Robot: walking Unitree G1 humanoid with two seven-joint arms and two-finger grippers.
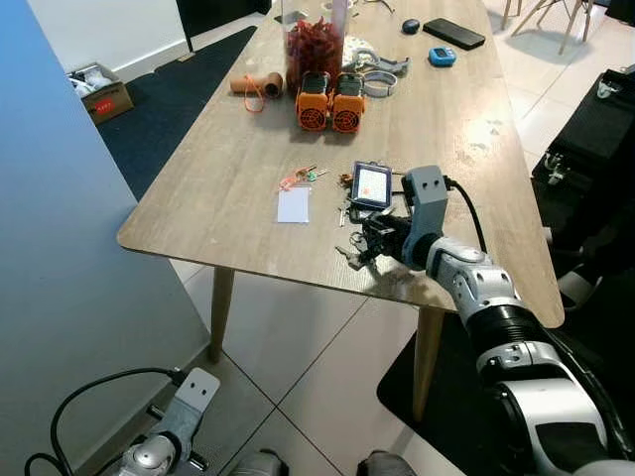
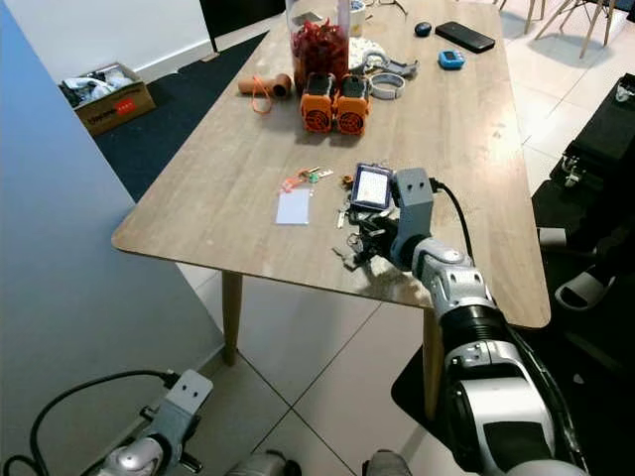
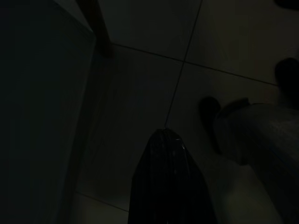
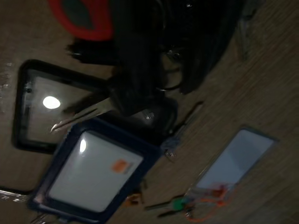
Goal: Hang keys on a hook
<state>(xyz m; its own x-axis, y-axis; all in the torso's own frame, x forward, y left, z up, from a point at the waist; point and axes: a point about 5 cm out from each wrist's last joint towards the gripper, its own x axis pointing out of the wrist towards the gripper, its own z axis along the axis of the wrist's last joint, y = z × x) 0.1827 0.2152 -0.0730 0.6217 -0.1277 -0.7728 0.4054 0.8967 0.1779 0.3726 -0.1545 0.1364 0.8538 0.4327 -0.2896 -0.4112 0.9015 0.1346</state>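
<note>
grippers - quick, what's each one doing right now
Left gripper: hangs idle well above the floor, too dark to tell.
Right gripper: down on the keys at the table edge; grasp cannot be told.

Matt wood-grain table (image 1: 228,188), metal keys (image 1: 349,256)

Your right arm (image 1: 496,317) is built of silver segments split by black ribbed bands, and the shell widens toward the shoulder. At its wrist sits a grey box (image 1: 427,203) with two small dark screws on its face; a black cable (image 1: 468,213) loops out of that box and runs back along the arm. Ahead of the box, the right gripper (image 1: 372,243) is black. Your left arm (image 1: 159,451) is silver too, tipped by a grey plate (image 1: 196,387) with two dark holes, and a black cable (image 1: 89,392) arcs from that plate.
</note>
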